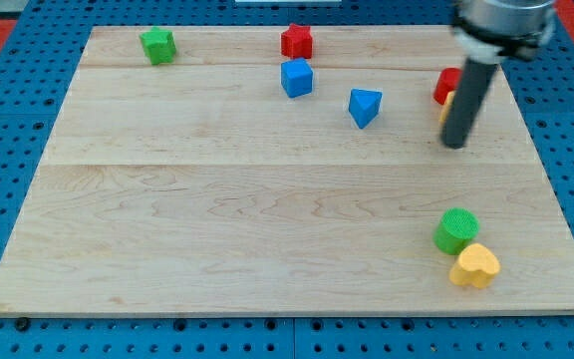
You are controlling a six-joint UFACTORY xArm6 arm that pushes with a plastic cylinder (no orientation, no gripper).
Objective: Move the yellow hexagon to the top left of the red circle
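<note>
Claw: none is showing on this arm; it is ending in a straight dark rod, so no open or closed state can be told.
Tip: my tip (454,145) is resting on the bench at the view's right, just below and beside the red and yellow blocks that the rod is partly covering.
Rod: it is standing nearly upright, running from the grey arm body at the view's top right down to the tip.
Yellow block behind the rod (446,107): only a thin sliver is peeking out at the rod's left edge, touching the red piece above it; its shape cannot be made out, so I cannot tell whether it is the hexagon.
Red block behind the rod (447,85): it is sitting at the view's right, half hidden by the rod; its shape is not clear.
Yellow heart (475,265): it is lying near the view's bottom right, touching the green cylinder.
Green cylinder (456,229): it is standing just above the yellow heart, well below the tip.
Blue triangle (365,106): it is sitting to the view's left of the tip, apart from it.
Blue cube (296,77): it is lying just below the red star-like block (297,41) near the view's top centre.
Green block (157,45): it is sitting alone at the view's top left.
Bench (217,219): pale wood is carrying every block.
</note>
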